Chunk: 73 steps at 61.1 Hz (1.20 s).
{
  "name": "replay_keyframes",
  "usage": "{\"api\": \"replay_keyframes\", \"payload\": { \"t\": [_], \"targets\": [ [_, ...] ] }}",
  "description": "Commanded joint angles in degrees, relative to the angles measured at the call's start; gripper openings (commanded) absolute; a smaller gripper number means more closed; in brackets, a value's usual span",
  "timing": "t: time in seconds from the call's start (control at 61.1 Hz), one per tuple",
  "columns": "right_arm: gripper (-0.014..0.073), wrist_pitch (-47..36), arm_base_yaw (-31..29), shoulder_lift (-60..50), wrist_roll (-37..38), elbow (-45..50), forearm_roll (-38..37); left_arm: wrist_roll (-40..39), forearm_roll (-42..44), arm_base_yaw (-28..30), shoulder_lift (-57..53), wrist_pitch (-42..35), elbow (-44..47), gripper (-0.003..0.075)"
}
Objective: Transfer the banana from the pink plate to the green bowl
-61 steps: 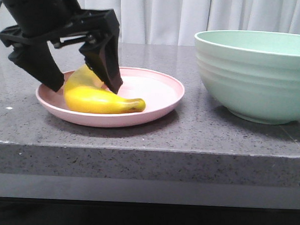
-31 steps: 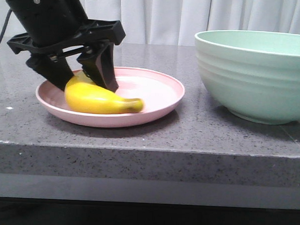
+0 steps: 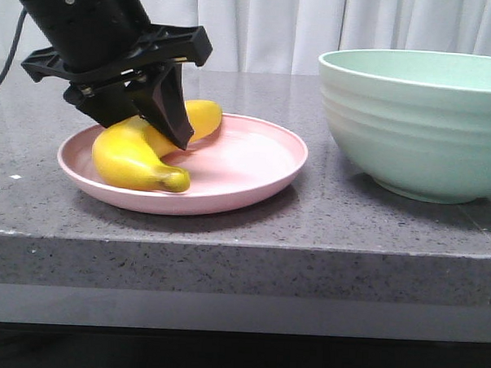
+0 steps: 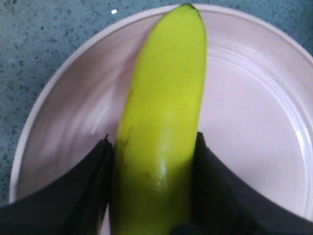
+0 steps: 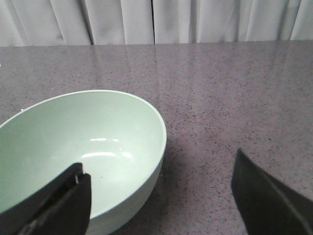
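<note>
The yellow banana lies on the pink plate at the left of the counter, its dark tip toward the front and its other end raised to the back right. My left gripper is shut on the banana's middle. In the left wrist view the black fingers press both sides of the banana over the plate, with the left gripper around it. The green bowl stands to the right, empty. My right gripper is open beside the bowl's rim.
The grey speckled counter ends in a front edge close below the plate and the bowl. A white curtain hangs behind. A gap of bare counter separates the plate and the bowl.
The left gripper's jaws closed on the banana. The banana turned on the plate: its tip swung from pointing right to pointing front, and its other end rose.
</note>
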Motion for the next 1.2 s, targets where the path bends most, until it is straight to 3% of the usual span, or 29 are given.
{"api": "replay_keyframes", "payload": {
  "t": [0.0,0.164,0.409,0.622,0.852,1.081,1.179],
  "targets": [
    [0.0601,-4.2,-0.4,0.7,0.0,-2.2,0.2,0.2,-0.7,-0.2,-3.4,-3.3,-3.1,0.0076],
    [0.0601,-4.2,-0.4,0.7,0.0,-2.2,0.2,2.3,-0.7,-1.5,-7.5,-2.5,-6.1,0.0037],
    [0.0601,-3.8,-0.4,0.7,0.0,-2.2,2.3,5.9,-0.7,-8.9,-18.9,-4.8,-6.4,0.0017],
    [0.0601,-1.4,-0.4,0.7,0.0,-2.2,7.7,5.9,-0.7,-11.3,-23.4,-4.8,-6.4,0.0010],
    [0.0601,1.1,3.5,3.4,-1.8,-5.2,27.0,5.9,-0.9,-11.5,-23.5,-4.8,-6.4,0.0009],
    [0.0601,1.0,17.6,15.9,-19.4,-14.1,54.5,5.9,-0.9,-11.5,-23.5,-4.8,-6.4,0.0009],
    [0.0601,0.2,21.7,21.4,-26.3,-16.9,62.5,5.9,-0.9,-11.5,-23.5,-4.8,-6.4,0.0009]
  ]
}}
